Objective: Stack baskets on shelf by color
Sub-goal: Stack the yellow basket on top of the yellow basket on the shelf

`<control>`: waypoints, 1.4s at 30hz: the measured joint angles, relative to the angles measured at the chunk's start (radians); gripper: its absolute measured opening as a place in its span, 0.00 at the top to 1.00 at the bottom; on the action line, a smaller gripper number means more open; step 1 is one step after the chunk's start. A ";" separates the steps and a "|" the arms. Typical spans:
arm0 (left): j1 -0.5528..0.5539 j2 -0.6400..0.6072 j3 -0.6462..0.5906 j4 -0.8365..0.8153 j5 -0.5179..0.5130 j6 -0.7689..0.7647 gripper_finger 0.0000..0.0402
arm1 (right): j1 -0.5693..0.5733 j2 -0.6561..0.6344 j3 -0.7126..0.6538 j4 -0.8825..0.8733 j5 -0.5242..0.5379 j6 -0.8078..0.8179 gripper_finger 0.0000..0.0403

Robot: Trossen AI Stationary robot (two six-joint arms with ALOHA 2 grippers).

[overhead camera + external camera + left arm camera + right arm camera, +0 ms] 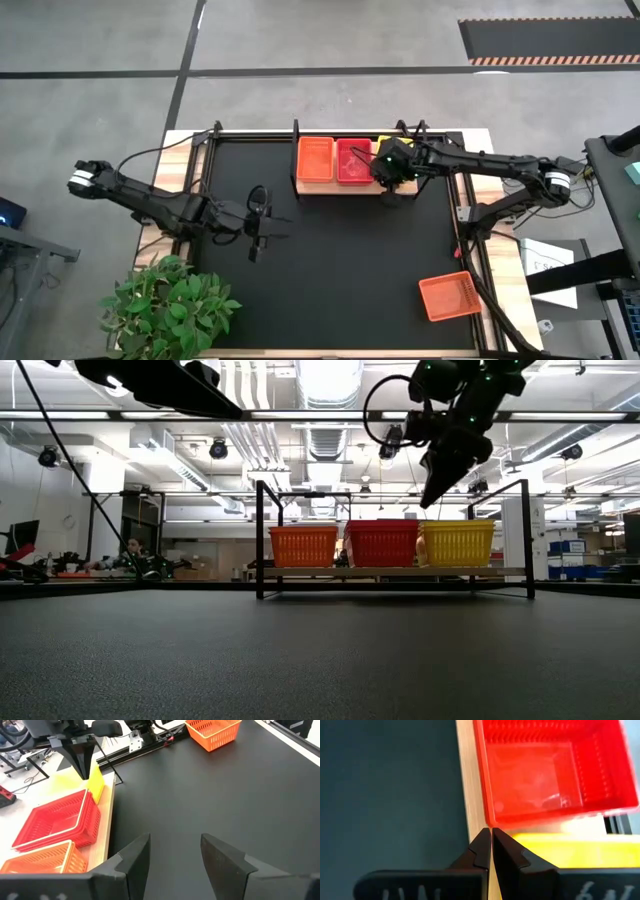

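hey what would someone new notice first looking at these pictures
Three bright basket stacks on the shelf at the table's far side: orange basket, red basket, yellow basket. The right pincer hangs shut above the yellow one. A lone orange basket sits near the right front corner.

No readable text anywhere in these views.

You will find no legible label, brand, number or sign on anything here; the white sheet of paper [543,262] lying beside the table's right edge in the high view carries faint marks, but they are too small for you to make out.
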 joint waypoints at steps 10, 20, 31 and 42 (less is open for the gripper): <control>0.000 0.000 0.000 0.000 0.000 0.001 0.60 | -0.005 -0.010 -0.002 -0.058 0.022 0.000 0.98; 0.000 0.000 0.000 0.000 0.000 0.006 0.60 | -0.009 -0.018 -0.003 -0.233 0.029 0.039 0.98; 0.001 -0.001 -0.001 0.000 -0.001 0.023 0.60 | -0.035 -0.028 -0.004 -0.343 0.137 0.089 0.98; 0.002 -0.001 -0.001 0.001 -0.003 0.031 0.60 | -0.052 -0.036 0.055 -0.338 0.192 0.162 0.98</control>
